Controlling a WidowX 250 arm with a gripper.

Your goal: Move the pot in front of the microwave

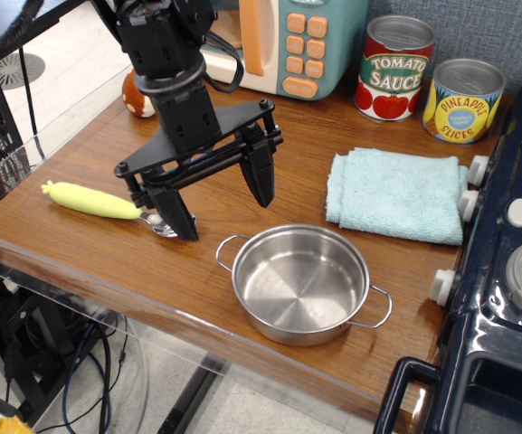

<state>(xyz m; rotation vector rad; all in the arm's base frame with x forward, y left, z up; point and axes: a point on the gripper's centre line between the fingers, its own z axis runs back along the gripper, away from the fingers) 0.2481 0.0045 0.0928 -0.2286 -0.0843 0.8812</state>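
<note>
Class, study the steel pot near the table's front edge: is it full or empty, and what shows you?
Empty. The pot stands upright, and its bare shiny bottom shows, with nothing inside.

The black robot arm (166,54) is reaching down from the top left of the view, its wrist tilting toward the lower right, while the gripper (222,206) is hanging with its two dark fingers (261,172) spread wide apart, clasping nothing.
</note>
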